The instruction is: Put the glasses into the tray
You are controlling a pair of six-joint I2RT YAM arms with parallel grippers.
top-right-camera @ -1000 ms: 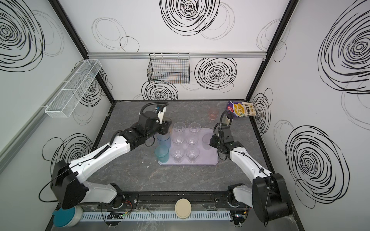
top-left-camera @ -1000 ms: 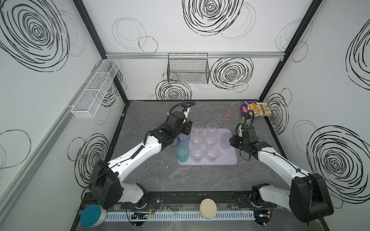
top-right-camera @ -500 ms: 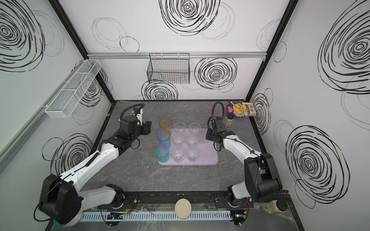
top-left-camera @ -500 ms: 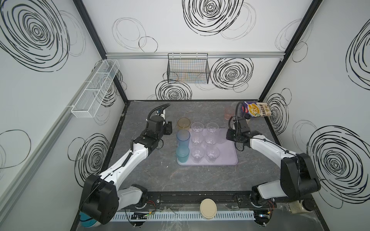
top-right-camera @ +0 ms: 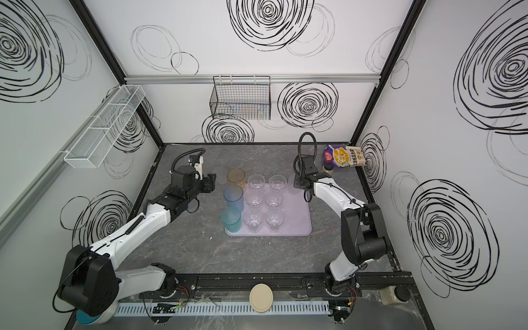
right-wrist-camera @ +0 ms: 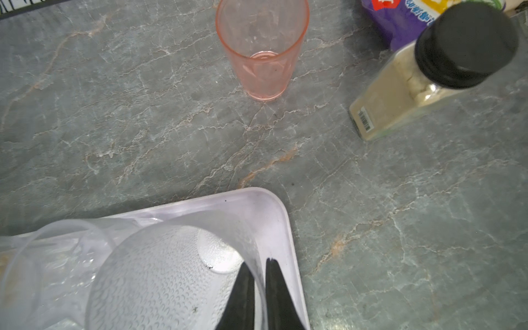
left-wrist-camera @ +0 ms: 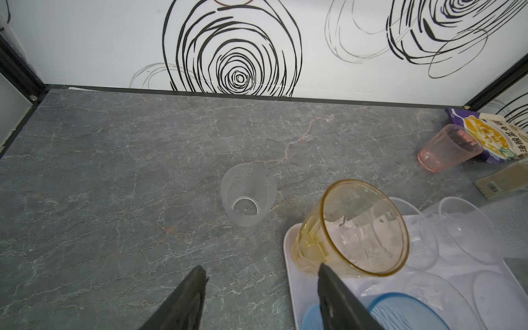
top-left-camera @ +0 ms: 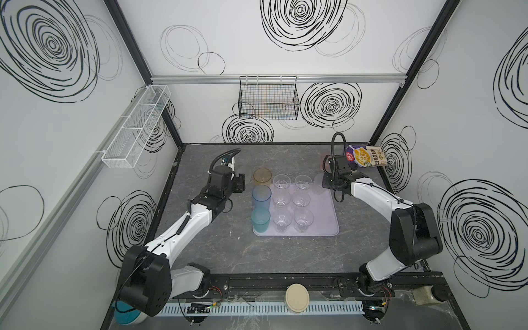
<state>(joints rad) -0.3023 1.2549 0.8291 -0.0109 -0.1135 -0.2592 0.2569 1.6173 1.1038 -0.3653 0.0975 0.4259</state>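
the right wrist view gives us what the top views barely show: the right gripper (right-wrist-camera: 257, 263) is pinched tight on the wall of the held frosted glass (right-wrist-camera: 160, 280), one finger inside the rim and one outside. that glass stands upright in a rounded corner of the tray (right-wrist-camera: 274, 205). from above, the held frosted glass (top-left-camera: 318, 183) is only a pale blur at the tray's far right corner.

the same wrist view shows the pink glass (right-wrist-camera: 263, 48) upright on the table (right-wrist-camera: 143, 128), off the tray, near the bottle (right-wrist-camera: 428, 71) and the snack bag (right-wrist-camera: 400, 20). in both top views the right arm hides most of it.

the left wrist view shows the left gripper (left-wrist-camera: 261, 267) with its fingers spread wide and nothing between them, over the table just beside the tray. ahead of it the loose frosted glass (left-wrist-camera: 248, 197) stands alone on the table, mouth up. in a top view the loose frosted glass (top-right-camera: 219, 175) is a faint grey ring.

only the top views take in the whole tray. along its left edge, far to near, stand the amber glass (top-left-camera: 262, 178), the tall blue glass (top-left-camera: 261, 197) and the teal glass (top-left-camera: 260, 221). beside them six clear glasses (top-left-camera: 281, 198) stand upright in two columns of three.

the black wire basket (top-left-camera: 268, 100) hangs on the back wall; we cannot tell what it holds.
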